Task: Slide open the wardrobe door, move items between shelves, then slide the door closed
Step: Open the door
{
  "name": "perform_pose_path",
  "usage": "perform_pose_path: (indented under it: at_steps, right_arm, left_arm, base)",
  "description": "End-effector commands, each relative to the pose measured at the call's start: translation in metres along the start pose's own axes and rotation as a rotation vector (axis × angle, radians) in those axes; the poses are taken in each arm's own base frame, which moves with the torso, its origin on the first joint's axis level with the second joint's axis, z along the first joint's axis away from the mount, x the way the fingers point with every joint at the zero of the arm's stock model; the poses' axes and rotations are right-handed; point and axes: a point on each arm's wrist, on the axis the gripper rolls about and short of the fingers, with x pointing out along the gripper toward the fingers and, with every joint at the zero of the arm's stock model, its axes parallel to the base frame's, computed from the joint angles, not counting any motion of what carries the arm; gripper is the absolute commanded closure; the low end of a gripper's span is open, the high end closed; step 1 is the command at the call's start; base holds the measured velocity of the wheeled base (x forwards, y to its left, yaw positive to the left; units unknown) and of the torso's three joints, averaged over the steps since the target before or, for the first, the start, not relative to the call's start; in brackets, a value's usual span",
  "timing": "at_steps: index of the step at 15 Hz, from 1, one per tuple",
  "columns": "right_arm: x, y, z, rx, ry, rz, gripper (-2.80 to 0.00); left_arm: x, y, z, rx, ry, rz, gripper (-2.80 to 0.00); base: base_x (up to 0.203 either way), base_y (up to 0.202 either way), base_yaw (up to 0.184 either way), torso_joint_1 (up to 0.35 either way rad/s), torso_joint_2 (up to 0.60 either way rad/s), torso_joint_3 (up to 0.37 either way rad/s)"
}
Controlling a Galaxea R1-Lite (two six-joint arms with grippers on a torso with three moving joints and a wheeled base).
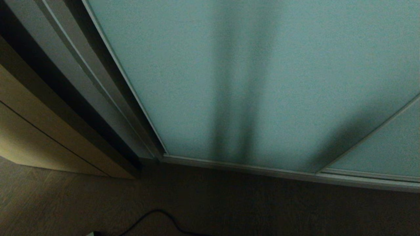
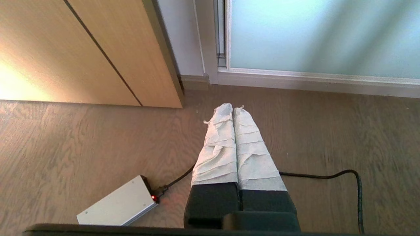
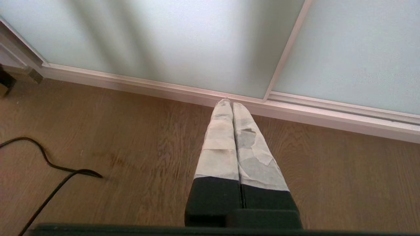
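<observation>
The sliding wardrobe door [image 1: 256, 82] is a frosted pale blue-green panel in a thin silver-white frame, filling most of the head view and standing closed. It also shows in the left wrist view [image 2: 321, 36] and the right wrist view [image 3: 170, 36]. A second frosted panel [image 1: 384, 147] overlaps it at the right. My left gripper [image 2: 233, 108] hangs over the wooden floor near the door's left corner, its tape-wrapped fingers pressed together on nothing. My right gripper [image 3: 228, 103] points at the bottom rail where the two panels meet, also shut and empty. The items and shelves are hidden behind the door.
A beige wooden cabinet front [image 1: 39, 131] stands left of the wardrobe, also in the left wrist view [image 2: 82, 52]. On the wooden floor lie a silver box with a red light [image 2: 118, 205] and a black cable [image 2: 328, 177], the cable also showing in the right wrist view [image 3: 49, 170].
</observation>
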Motion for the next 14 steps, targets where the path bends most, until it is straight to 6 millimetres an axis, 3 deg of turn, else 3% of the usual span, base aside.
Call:
perform_pose_path:
  at_steps: [1,14]
  right_arm:
    - [0.0,0.0,0.0,0.0,0.0,0.001,0.0]
    - [0.0,0.0,0.0,0.0,0.0,0.001,0.0]
  left_arm:
    - [0.0002,0.0,-0.0001,0.0,0.002,0.0,0.0]
    - [0.0001,0.0,-0.0001,-0.003,0.003,0.001,0.0]
  base:
    - [0.0,0.0,0.0,0.0,0.0,0.0]
    - [0.0,0.0,0.0,0.0,0.0,0.0]
